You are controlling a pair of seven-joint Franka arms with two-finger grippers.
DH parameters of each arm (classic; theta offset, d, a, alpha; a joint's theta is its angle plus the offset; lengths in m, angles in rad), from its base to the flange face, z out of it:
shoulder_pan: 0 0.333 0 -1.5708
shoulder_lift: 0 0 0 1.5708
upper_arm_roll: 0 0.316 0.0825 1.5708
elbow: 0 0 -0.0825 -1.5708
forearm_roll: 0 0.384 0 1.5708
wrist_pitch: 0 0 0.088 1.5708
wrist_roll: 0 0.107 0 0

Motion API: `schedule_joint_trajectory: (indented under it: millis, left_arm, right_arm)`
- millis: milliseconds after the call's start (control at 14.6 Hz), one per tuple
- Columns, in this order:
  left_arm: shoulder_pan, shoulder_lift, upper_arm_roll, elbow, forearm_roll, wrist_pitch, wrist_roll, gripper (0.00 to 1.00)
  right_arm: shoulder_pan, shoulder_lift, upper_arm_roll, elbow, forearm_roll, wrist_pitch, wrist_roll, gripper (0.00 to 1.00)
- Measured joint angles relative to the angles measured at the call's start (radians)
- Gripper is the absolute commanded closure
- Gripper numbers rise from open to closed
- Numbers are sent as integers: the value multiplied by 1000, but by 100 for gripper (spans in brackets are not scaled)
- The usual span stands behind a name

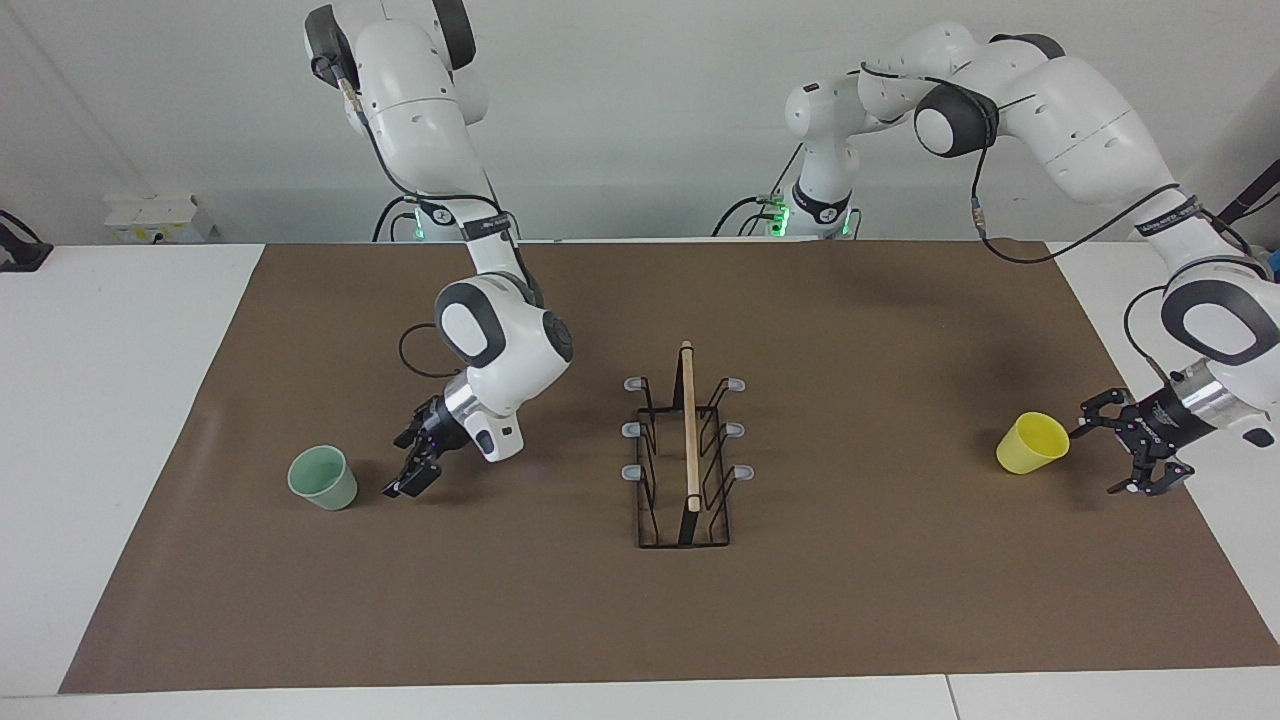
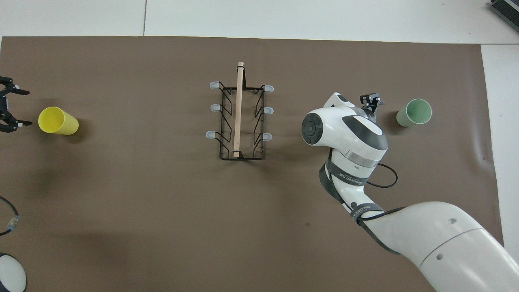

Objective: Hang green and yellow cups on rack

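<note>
Brown matting covers the table, and I note the rack standing upright mid-table with all 6 grey-tipped pegs bare. I find the green cup upright on the mat toward the right arm's end, and the yellow cup standing upright toward the left arm's end. My right gripper sits low just beside the green cup, apart from it, fingers spread and grasping nothing. My left gripper sits just beside the yellow cup, fingers released wide, also empty. Both cups lie well apart from the rack.
</note>
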Motion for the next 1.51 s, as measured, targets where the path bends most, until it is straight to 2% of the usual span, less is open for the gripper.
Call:
schedule_joint_trajectory:
  millis: [343,686,1235,1372,1509]
  left_arm:
    - [-26,-106,0,-167,-47,102,-12,0]
    - [-3,-110,5,-245,-135,138,-12,0]
    - [-10,-137,-2,-410,-445,168,48,0]
    - [-21,-151,-4,-452,-521,199,72,0]
    - [-38,-159,-7,-480,-568,236,80,0]
  right_arm:
    - [-47,0,0,-40,-81,43,0,0]
    - [-96,-1,-1,-71,-190,76,0,0]
    - [-138,-2,-1,-103,-291,119,0,2]
    - [-147,-2,-1,-108,-310,134,0,38]
    - [-152,-2,-1,-109,-313,135,0,78]
